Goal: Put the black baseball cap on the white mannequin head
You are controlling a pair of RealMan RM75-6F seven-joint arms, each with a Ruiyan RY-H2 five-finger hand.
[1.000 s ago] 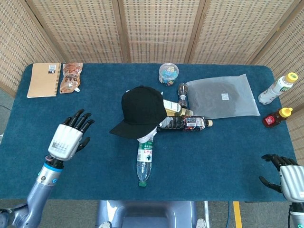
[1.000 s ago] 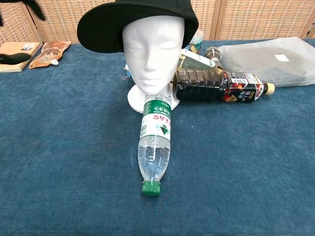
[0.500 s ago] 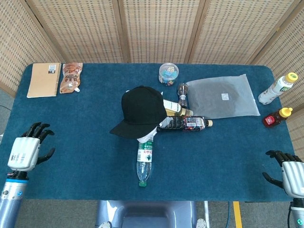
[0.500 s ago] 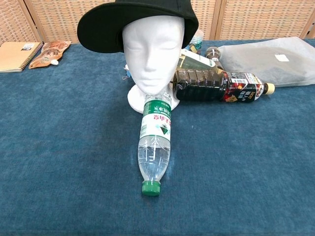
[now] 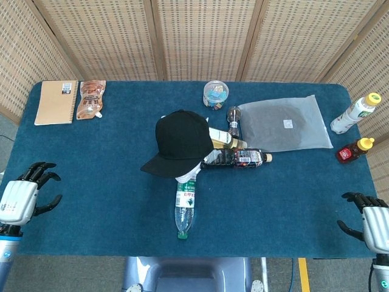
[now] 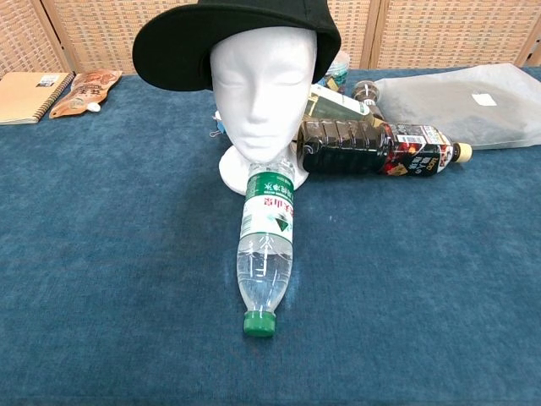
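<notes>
The black baseball cap (image 5: pixel 180 142) (image 6: pixel 232 34) sits on the white mannequin head (image 6: pixel 263 93), brim turned toward the table's left. The head stands upright at the table's middle; from above only its base edge (image 5: pixel 185 176) shows under the cap. My left hand (image 5: pixel 19 198) hangs at the table's near left edge, fingers apart and holding nothing. My right hand (image 5: pixel 371 223) is at the near right corner, fingers apart, also holding nothing. Neither hand appears in the chest view.
A clear water bottle (image 5: pixel 185 206) lies in front of the mannequin's base. A dark bottle (image 5: pixel 236 158) and other bottles lie to its right, beside a plastic bag (image 5: pixel 284 123). A notebook (image 5: pixel 56 101) and pouch sit far left; two bottles (image 5: pixel 355 132) stand far right.
My left hand has drawn back from beside the cap to the table's near left edge. My right hand has shifted slightly at the near right corner. The cap and head have not moved.
</notes>
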